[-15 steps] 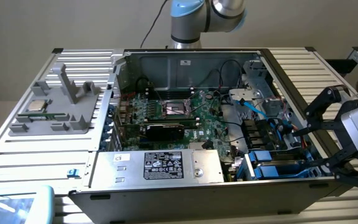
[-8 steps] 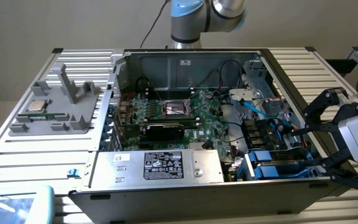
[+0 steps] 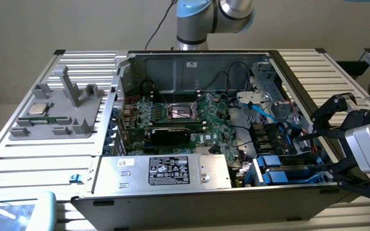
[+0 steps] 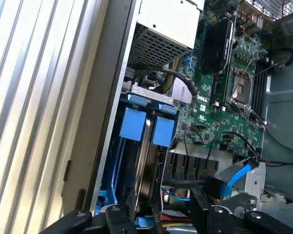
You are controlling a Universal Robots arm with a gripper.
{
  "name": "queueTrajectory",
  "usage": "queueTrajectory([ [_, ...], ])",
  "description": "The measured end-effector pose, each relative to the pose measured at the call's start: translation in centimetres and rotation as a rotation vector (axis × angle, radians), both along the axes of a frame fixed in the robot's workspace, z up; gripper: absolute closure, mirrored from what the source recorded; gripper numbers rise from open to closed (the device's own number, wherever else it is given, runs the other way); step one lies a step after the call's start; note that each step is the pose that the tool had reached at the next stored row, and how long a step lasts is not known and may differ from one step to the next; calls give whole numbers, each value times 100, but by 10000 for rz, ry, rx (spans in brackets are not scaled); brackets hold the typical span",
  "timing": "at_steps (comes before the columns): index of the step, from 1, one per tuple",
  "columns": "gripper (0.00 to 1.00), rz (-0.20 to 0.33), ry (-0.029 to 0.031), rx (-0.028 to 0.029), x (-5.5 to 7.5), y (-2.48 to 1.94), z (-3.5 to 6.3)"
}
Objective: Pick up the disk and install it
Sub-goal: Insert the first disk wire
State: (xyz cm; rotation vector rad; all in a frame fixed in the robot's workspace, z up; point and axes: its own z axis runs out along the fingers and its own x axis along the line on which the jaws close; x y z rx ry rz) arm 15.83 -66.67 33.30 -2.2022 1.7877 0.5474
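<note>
The disk (image 3: pixel 286 172) sits on edge in the drive bay at the open computer case's near corner, on the exterior view's right. Its blue plastic tabs (image 4: pixel 135 123) show beside a second blue tab (image 4: pixel 163 130). My gripper (image 3: pixel 318 147) reaches in over the case wall next to that bay. Its black fingers (image 3: pixel 329 109) are spread wide with nothing between them. In the wrist view the gripper (image 4: pixel 146 220) frames the bay's dark slot and is open, not touching the disk.
A silver power supply (image 3: pixel 165 171) with a black-and-white label lies along the case's near side. The motherboard (image 3: pixel 185 115) fills the middle, and blue cables (image 3: pixel 262 108) run by the bay. A grey fixture (image 3: pixel 56 113) with a small chip rests on the slatted table (image 3: pixel 18 159).
</note>
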Motion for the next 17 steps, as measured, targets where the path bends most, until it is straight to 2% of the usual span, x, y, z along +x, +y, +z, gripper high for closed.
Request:
queueTrajectory([
  [4, 45, 7, 1, 34, 0, 0, -5],
  [6, 59, 10, 3, 42, -1, 0, -5],
  [8, 59, 21, 13, 57, 2, -6, -6],
  [9, 65, 29, 22, 70, 4, -14, -8],
  [13, 65, 100, 79, 96, 7, -44, -29],
  [17, 65, 272, 84, 109, 8, -45, -41],
])
